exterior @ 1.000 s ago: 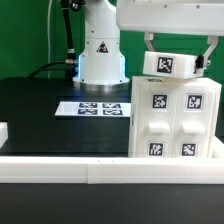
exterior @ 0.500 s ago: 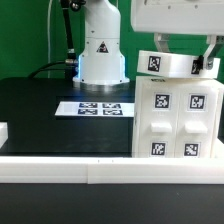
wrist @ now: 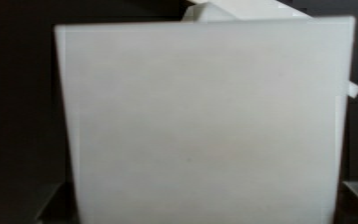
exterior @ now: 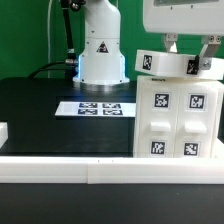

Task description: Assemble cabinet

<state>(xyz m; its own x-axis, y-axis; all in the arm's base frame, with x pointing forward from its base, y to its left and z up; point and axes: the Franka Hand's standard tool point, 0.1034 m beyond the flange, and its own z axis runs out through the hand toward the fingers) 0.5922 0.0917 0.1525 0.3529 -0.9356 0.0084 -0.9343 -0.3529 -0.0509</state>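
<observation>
Clamping the tilted top panel, your gripper is holding it just over the cabinet body at the exterior view's right; seating is remaining.

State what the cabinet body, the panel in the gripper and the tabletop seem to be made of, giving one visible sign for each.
Cabinet body: likely moulded white plastic, smooth, with rounded raised sections. Panel in the gripper: seemingly the same plastic, matt and even in the wrist view. Tabletop: black, matt, perhaps cloth or a mat; unclear.
</observation>
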